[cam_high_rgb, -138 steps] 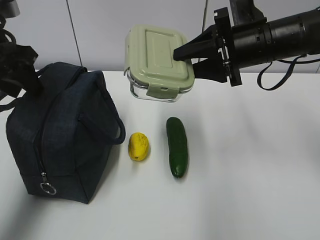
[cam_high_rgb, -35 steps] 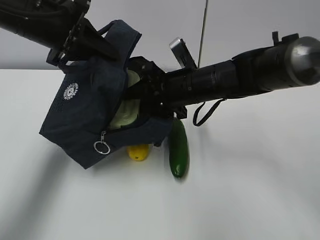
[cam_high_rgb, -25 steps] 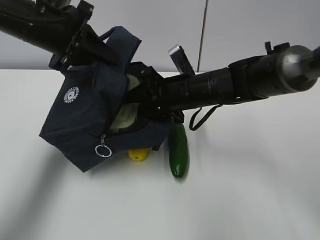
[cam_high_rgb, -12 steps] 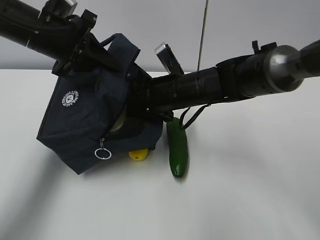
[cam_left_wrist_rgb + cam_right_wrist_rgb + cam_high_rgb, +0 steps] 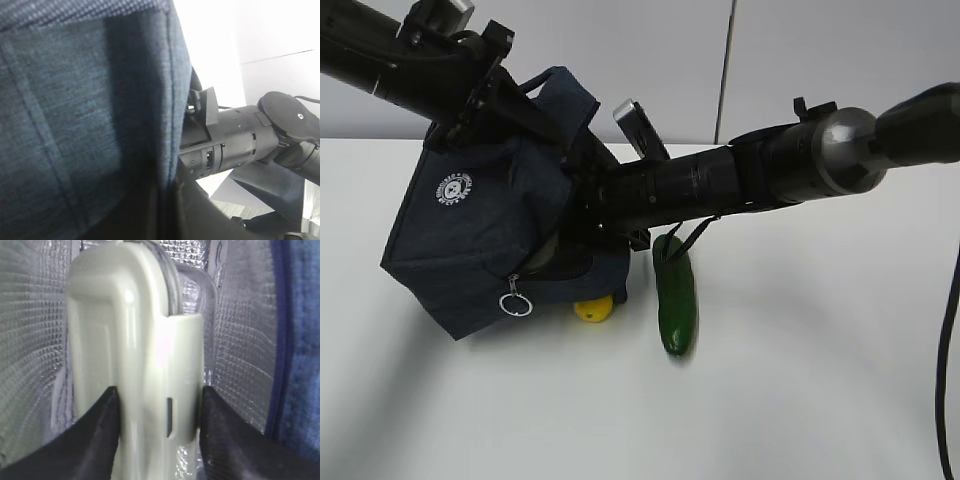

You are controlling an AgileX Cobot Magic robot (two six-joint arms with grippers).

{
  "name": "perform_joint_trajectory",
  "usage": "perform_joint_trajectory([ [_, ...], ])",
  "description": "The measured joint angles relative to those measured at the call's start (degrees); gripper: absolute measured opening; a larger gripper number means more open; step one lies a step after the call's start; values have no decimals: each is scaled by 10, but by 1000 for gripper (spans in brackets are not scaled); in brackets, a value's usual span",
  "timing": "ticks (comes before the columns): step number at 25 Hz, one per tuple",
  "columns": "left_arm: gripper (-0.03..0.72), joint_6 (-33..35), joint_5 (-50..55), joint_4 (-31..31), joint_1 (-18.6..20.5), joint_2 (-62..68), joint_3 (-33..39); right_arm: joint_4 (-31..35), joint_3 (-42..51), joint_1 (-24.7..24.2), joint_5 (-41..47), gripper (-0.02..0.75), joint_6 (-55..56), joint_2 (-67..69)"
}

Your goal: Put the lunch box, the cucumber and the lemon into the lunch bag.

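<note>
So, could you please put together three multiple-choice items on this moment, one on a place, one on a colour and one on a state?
1. Where is the lunch box?
A. inside the lunch bag
B. on the table beside the cucumber
C. on top of the bag

2. What colour is the bag's lining?
A. red
B. silver
C. black

3. What is the right gripper doing?
A. hanging open above the lemon
B. gripping the cucumber
C. clamped on the lunch box

Key: 1 A, the right wrist view shows the box surrounded by bag lining; 2 B, that lining is shiny, quilted silver; 3 C, both dark fingers press the box's sides.
</note>
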Motion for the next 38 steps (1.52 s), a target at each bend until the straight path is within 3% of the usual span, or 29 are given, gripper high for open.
perform_joint_trajectory([
  [38, -10, -5, -32, 78, 0, 12, 0, 9, -3, 2, -2, 348, 2, 32],
])
